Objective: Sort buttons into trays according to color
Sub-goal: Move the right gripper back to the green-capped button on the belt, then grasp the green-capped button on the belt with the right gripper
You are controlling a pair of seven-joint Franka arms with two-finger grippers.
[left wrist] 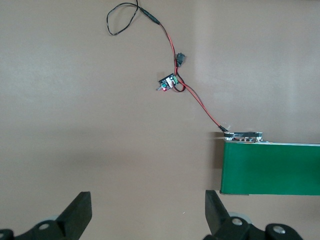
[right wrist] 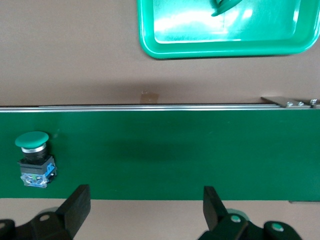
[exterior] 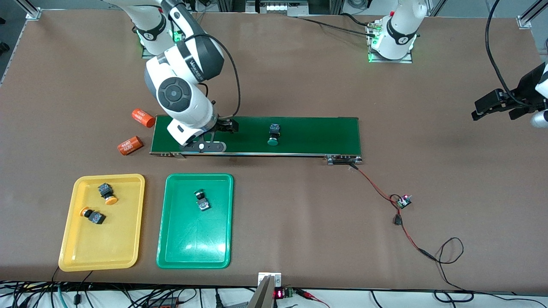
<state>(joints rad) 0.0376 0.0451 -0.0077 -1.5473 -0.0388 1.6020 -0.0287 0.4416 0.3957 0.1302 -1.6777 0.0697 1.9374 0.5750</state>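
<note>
The right gripper (exterior: 226, 125) hangs released, jaws wide, over the conveyor belt (exterior: 317, 132) at the right arm's end. The last green button (exterior: 274, 134) lies on the belt a little way along from it toward the left arm's end, cap pointing to the front camera; in the right wrist view the green button (right wrist: 34, 157) sits off to one side of the fingers (right wrist: 75, 207). To take it well, I judge the gripper should slide along the belt until the blocky body is centred between the jaws, then descend and clamp the body, not the cap. The green tray (exterior: 195, 252), holding one green button, lies just beside the belt; the yellow tray (exterior: 102, 256) holds both orange ones. The left gripper (exterior: 492, 107) waits released, over bare table.
</note>
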